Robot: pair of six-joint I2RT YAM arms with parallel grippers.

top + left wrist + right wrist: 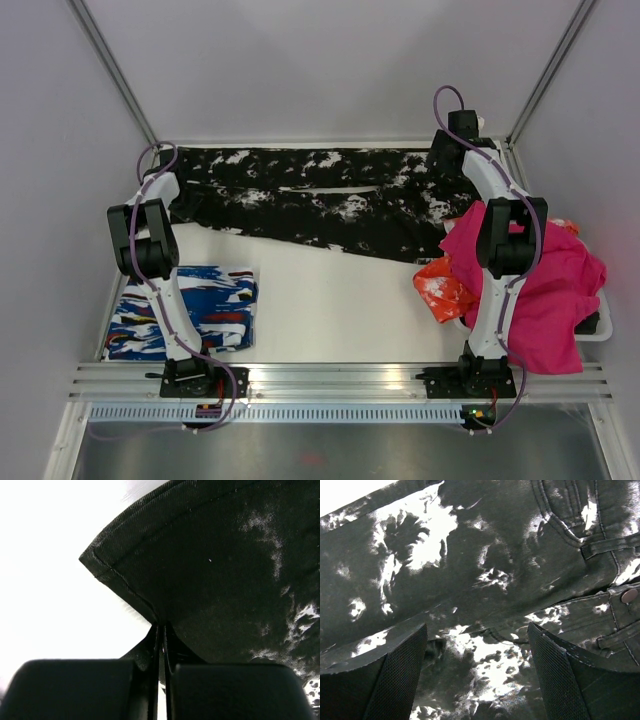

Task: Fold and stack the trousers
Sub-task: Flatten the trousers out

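The left gripper [161,632] is pinched shut on a leg-hem corner of the trousers [320,195]; the right gripper [477,630] hangs wide open over the waist end, holding nothing. Best it bites both layers there before either arm lifts. The trousers lie along the far edge of the table [330,300], long axis left-right — waist right, hems left.

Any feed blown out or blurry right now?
Left wrist: the table is blown out to white, the trousers hem sharp but very dark. Right wrist: splatter print crisp, well exposed. Top external: even light, mild glare on the front rail.
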